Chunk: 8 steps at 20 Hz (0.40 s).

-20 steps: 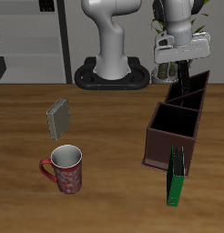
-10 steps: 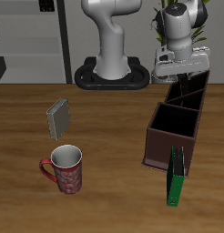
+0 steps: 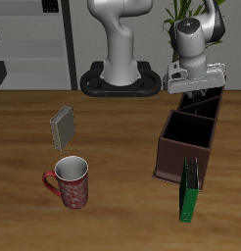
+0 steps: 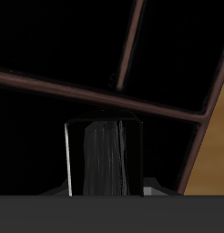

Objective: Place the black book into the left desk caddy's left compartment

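The black book [image 4: 105,157] stands upright inside a compartment of the dark brown desk caddy [image 3: 177,147], seen end-on in the wrist view with a pale edge on the left side. Brown divider walls [image 4: 132,98] cross behind it. My gripper [image 3: 197,95] hangs just above the caddy's back compartments, and the black book is between its fingers. In the exterior view the book is hidden by the caddy walls and the gripper.
A green book [image 3: 190,189] leans against the caddy's front end. A grey book [image 3: 63,126] and a red mug [image 3: 70,182] stand apart on the other side of the table. The robot base [image 3: 120,80] is at the back.
The gripper lowered the black book into the caddy and still holds it. The book is in the compartment.
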{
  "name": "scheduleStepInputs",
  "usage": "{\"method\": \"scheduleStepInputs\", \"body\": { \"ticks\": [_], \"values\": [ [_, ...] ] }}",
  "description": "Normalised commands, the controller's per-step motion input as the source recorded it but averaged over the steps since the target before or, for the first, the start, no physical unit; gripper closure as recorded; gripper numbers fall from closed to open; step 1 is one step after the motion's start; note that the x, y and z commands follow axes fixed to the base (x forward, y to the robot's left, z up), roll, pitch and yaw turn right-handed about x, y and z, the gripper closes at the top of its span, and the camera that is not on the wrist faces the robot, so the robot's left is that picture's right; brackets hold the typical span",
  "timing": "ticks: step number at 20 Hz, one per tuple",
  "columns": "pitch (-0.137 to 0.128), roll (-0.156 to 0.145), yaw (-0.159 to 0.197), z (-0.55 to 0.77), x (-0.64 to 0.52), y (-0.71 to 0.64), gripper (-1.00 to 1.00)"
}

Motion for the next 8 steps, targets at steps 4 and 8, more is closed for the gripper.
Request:
{"method": "scheduleStepInputs", "body": {
  "ticks": [4,8],
  "values": [
    [0.086,0.014,0.029,-0.34,0.08,0.0,1.0],
    [0.049,0.089,-0.047,-0.15,0.08,0.06,-1.0]
  ]
}}
